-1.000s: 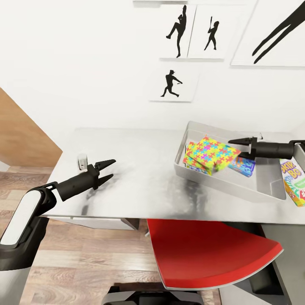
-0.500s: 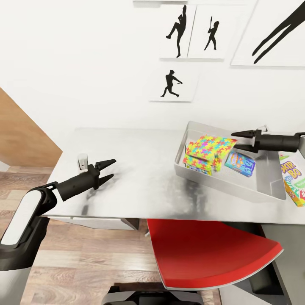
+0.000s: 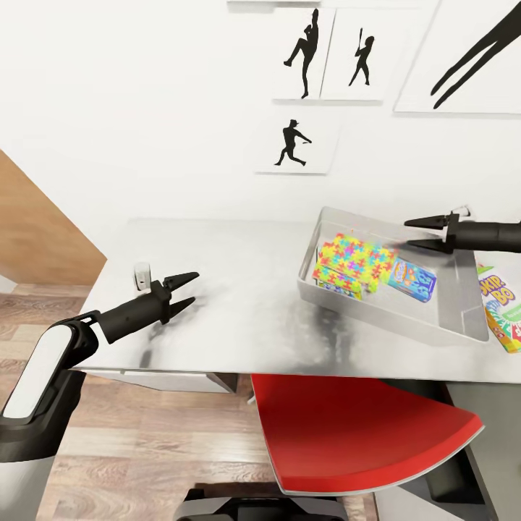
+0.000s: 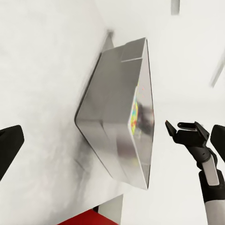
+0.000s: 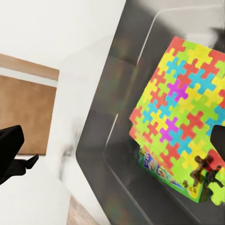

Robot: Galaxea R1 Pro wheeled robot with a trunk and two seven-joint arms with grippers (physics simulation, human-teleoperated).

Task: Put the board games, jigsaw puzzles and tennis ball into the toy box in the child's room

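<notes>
My right gripper (image 3: 420, 234) hangs with its two black fingers spread and nothing between them, above the far edge of the light grey plastic toy box (image 3: 441, 329) with sloping sides. My left gripper (image 3: 187, 288) is likewise parted and empty, low over the bare light grey table (image 3: 239, 318) at about nine o'clock from the box.

Inside the box, a multicoloured jigsaw square (image 3: 354, 257) of interlocking red, yellow, green and blue pieces lies tilted on a green-edged game box (image 3: 334, 285). At its three o'clock lies a blue cartoon-lidded game box (image 3: 412, 279). Outside the box, at its three o'clock on the table, lies a yellow-and-green printed game box (image 3: 499, 311).

That last box looks thin, stiff and light, with a slick lid; I judge that pinching a long edge would serve best, since a flat grab from above could slip.
</notes>
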